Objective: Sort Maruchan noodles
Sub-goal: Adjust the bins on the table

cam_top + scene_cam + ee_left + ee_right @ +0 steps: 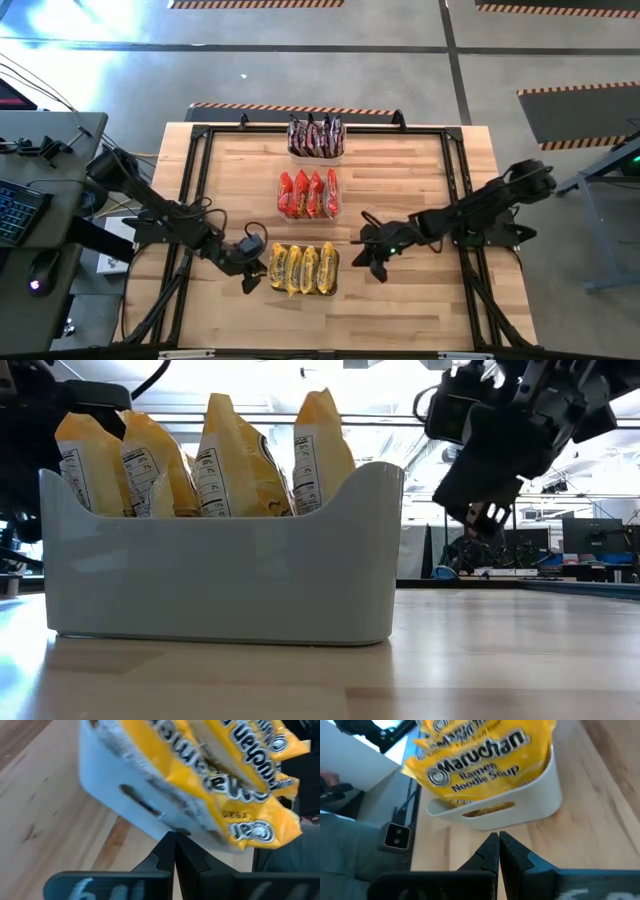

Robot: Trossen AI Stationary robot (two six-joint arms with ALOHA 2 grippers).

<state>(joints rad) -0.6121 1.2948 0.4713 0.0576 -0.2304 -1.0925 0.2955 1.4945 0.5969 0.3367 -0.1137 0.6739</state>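
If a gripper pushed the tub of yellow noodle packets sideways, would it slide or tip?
Probably slide: the white tub sits flat and wide on the wooden table, lower than it is long. The yellow packets stand upright, poking above its rim, so they may lean or shift. Their crinkly wrappers look light, adding little weight.
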